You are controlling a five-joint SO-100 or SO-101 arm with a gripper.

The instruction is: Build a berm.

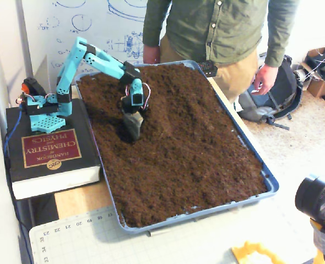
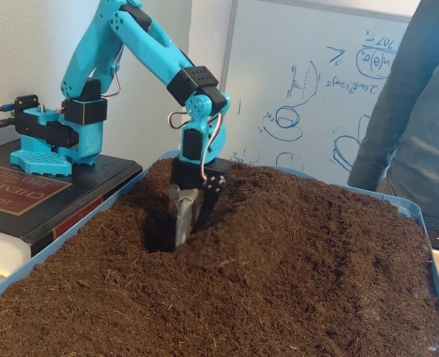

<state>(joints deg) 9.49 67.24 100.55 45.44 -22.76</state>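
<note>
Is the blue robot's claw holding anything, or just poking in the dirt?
Nothing can be seen held. The gripper points down with its tips dug into the loose brown soil.

A thick black chemistry handbook (image 1: 49, 157) lay at the left of the high fixed view, beside a blue tray (image 1: 268, 180). A person in a green shirt (image 1: 223, 27) stood at the top, a whiteboard (image 2: 309, 97) behind, a backpack (image 1: 272, 96) at upper right, a cutting mat (image 1: 74, 236) lower left.

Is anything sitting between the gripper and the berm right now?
Nothing visible. The gripper is already dug into the soil, and the berm rises directly beside it, on its right in this fixed view, with only loose soil between them.
</note>
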